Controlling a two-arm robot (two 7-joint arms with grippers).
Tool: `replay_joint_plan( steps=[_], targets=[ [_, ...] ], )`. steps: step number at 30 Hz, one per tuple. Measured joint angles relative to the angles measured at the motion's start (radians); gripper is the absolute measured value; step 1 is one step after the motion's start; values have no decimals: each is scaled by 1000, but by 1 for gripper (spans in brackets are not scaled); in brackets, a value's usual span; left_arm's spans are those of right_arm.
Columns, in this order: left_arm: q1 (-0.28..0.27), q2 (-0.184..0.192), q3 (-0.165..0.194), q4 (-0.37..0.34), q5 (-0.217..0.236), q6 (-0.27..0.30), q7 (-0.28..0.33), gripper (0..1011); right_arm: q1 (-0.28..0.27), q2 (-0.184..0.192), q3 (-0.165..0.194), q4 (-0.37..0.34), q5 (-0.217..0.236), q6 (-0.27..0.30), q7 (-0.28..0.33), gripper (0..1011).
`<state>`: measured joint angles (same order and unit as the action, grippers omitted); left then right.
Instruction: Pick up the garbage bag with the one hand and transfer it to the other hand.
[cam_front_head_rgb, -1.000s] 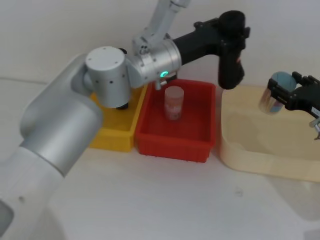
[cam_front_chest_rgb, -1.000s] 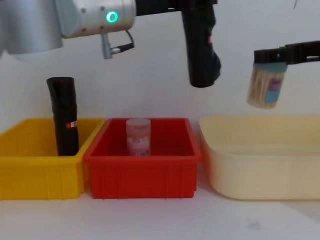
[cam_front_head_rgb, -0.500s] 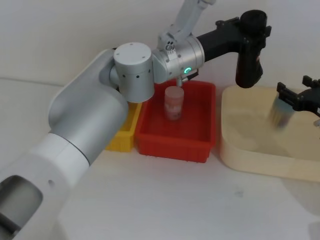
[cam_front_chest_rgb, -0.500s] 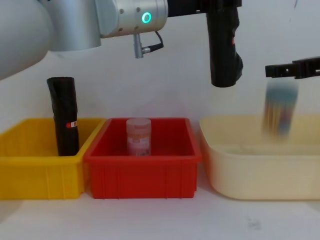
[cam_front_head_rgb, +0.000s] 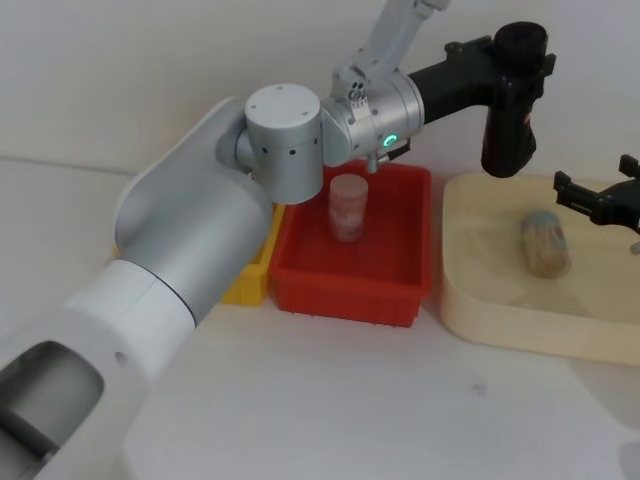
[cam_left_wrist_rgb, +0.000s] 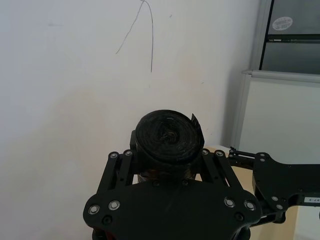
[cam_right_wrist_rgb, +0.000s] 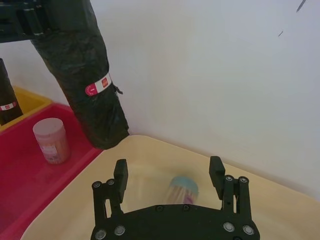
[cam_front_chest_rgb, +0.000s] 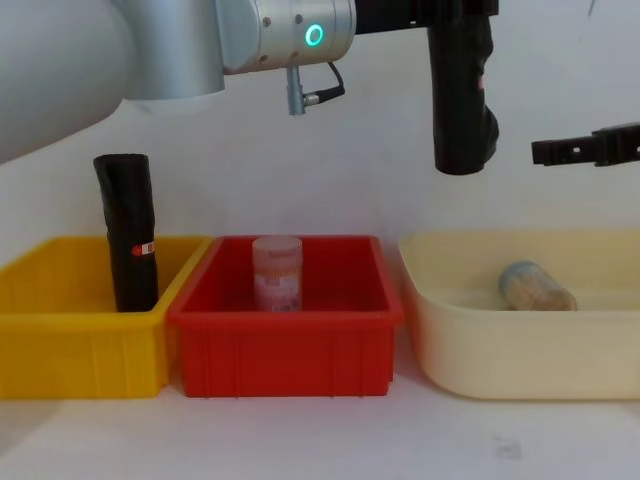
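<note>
My left gripper (cam_front_head_rgb: 518, 48) clamps the garbage bag (cam_front_head_rgb: 506, 130) at upper right; the right gripper (cam_right_wrist_rgb: 168, 171) hangs nearby, fingers apart. Closing off-centre could knock it loose, I reckon

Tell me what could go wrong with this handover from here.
1. The left gripper grips the garbage bag near its upper end, so the long roll hangs free; it may swing or slip when the open right gripper closes on it.
2. The roll hangs near the rim of the cream tub; dropped, it could hit the rim or the jar lying inside.
</note>
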<state>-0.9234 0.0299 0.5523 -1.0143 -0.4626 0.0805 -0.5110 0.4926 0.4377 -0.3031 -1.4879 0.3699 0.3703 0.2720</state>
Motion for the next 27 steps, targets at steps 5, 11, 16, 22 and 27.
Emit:
replay_joint_plan(
  steps=[5, 11, 16, 22, 27],
  targets=[
    [-5, -5, 2, 8, 1, -2, 1, 524, -3, 5, -1, -9, 1, -9, 21, 1000],
    [-8, -8, 4, 14, 2, -3, 2, 524, -10, 18, -10, -35, 6, -29, 61, 1000],
    [-9, -9, 4, 16, 2, -3, 2, 524, -11, 25, -24, -55, 7, -52, 93, 1000],
    [-11, -11, 5, 18, 3, -4, 3, 524, -2, 26, -49, -72, 0, -78, 117, 1000],
    [-11, -11, 6, 19, 3, -4, 3, 524, 10, 15, -65, -77, -18, -83, 110, 1000]
  ],
)
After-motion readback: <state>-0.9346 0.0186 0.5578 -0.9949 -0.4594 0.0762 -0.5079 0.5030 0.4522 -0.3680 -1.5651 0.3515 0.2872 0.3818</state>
